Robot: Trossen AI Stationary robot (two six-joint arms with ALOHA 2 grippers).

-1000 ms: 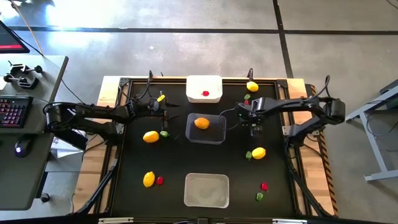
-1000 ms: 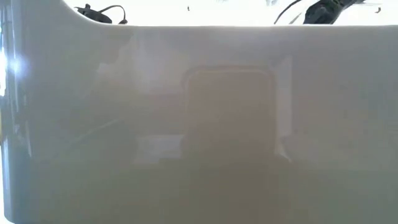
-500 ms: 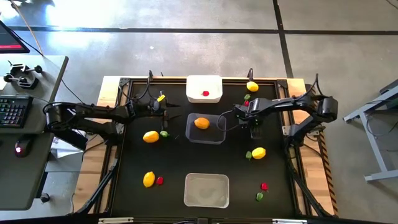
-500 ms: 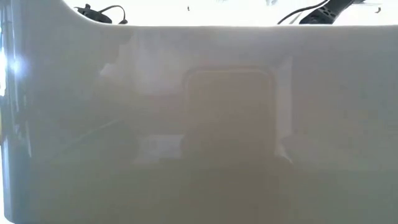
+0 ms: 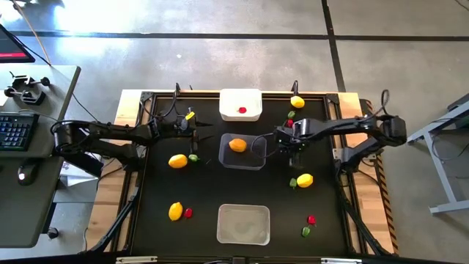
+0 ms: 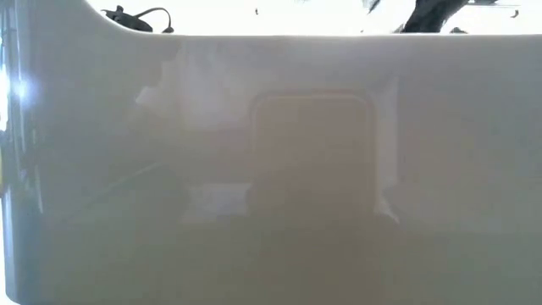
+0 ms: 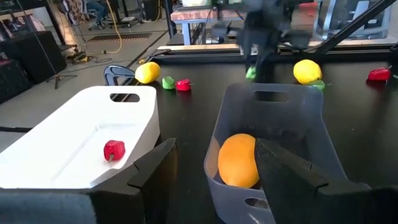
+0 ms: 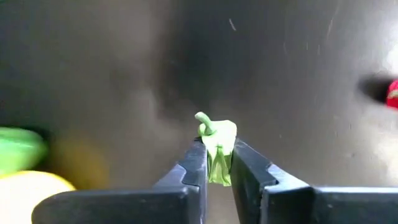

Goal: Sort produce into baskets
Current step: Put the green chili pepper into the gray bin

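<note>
- High view: the right gripper (image 5: 293,148) is hanging over the dark table (image 5: 154,220), just right of the clear basket (image 5: 242,152) in the middle, well placed for carrying a small piece toward one of the baskets. The clear basket is holding one orange. The white basket (image 5: 240,104) at the far edge is holding a red pepper (image 5: 242,111), and the pale grey basket (image 5: 243,224) at the near edge is looking bare. Loose lemons, red peppers and green pieces are lying scattered on both sides, so most of the sorting is probably left to do. The left gripper (image 5: 195,130) is waiting left of the clear basket.
- Low view: a pale basket wall (image 6: 271,169) is filling almost everything; only dark bits of arm are peeking over its rim.
- Left wrist view: the left fingers (image 7: 155,171) are standing wide apart with nothing between them, pointing at the white basket and the clear one with its orange. Beyond them the right gripper (image 7: 251,72) is carrying a green speck above the table.
- Right wrist view: the right fingers (image 8: 193,167) are pinching a small green pepper, nearly closed on it. The piece is pale green and crinkled, with a curled stem poking out above the tips. A lemon and another green piece are showing blurred at one side, and a red pepper at the other edge.
</note>
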